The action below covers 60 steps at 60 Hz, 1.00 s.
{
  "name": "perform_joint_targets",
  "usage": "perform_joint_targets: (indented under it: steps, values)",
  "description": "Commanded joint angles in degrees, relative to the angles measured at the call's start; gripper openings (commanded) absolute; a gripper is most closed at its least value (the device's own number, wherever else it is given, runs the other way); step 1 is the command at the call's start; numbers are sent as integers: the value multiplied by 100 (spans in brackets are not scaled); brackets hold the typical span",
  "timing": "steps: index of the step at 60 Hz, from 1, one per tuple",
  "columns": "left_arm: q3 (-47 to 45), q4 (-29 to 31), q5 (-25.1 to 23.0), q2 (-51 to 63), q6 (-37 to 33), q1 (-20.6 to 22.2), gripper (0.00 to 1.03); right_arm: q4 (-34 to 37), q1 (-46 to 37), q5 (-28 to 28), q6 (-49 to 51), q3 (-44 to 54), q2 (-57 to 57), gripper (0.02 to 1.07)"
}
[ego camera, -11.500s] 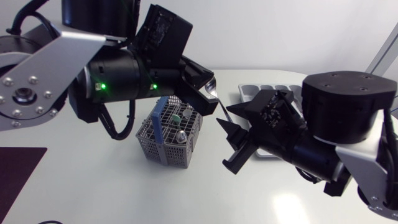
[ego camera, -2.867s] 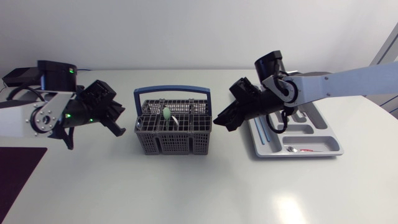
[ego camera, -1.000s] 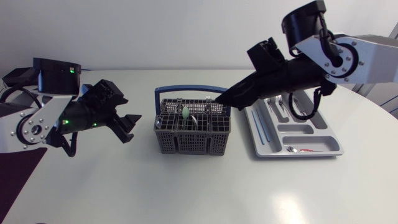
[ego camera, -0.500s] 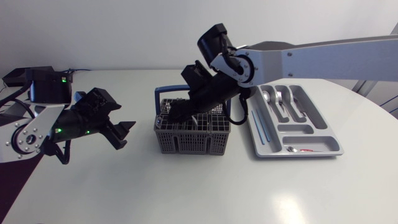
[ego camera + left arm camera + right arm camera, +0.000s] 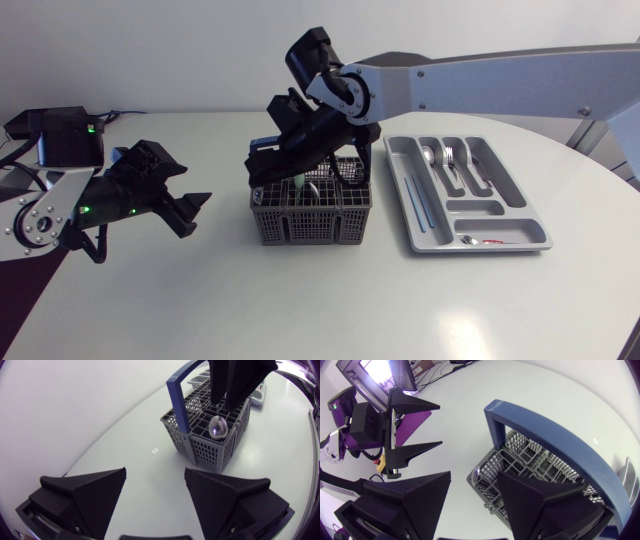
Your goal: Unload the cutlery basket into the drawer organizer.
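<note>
Grey mesh cutlery basket: your right jaws now hang over it, open, empty; left jaws open too. Next pick starts.

The white table has a rounded edge. A dark purple mat lies at its left side. A tiny mark dots the tabletop.
</note>
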State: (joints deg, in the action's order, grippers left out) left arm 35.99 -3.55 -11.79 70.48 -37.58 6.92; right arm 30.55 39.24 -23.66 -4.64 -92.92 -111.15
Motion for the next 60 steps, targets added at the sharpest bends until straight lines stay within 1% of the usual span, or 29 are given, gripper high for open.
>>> perform_joint_targets:
  steps: [1,4,8,10,18,21,25,28,32,35,40,45,46,50,60]
  values:
    - [-206,-58,-113,-60,-118,-94,82,153,127,134,-221,-182,-240,68]
    - [-215,-67,-122,-60,-135,-120,82,250,163,213,-239,-226,-302,68]
    - [-224,-84,-148,-60,-144,-138,82,259,198,336,-327,-217,-346,62]
    - [-233,-93,-174,-60,-144,-156,82,259,215,380,-344,-208,-354,61]
    - [-268,-146,-201,-60,-135,-156,82,250,294,573,-441,-173,-407,60]
    - [-276,-155,-218,-60,-144,-164,82,215,321,582,-476,-165,-416,52]
    - [-285,-181,-236,-60,-153,-182,82,189,338,626,-520,-182,-433,50]
    - [-294,-190,-280,-60,-170,-235,82,180,356,661,-555,-226,-469,44]
    - [-303,-190,-289,-52,-188,-270,82,197,409,661,-564,-270,-504,43]
    - [-303,-190,-306,-43,-206,-296,82,189,444,670,-599,-288,-504,34]
    - [-312,-216,-350,-34,-214,-340,82,197,479,696,-599,-314,-530,25]
    - [-329,-242,-368,-8,-223,-358,82,189,479,731,-581,-305,-530,11]
    - [-329,-251,-368,1,-223,-358,82,189,479,731,-573,-305,-530,10]
    - [-338,-278,-368,27,-223,-349,82,180,470,740,-564,-279,-530,8]
    - [-320,-313,-368,63,-214,-323,82,153,461,740,-529,-173,-416,8]
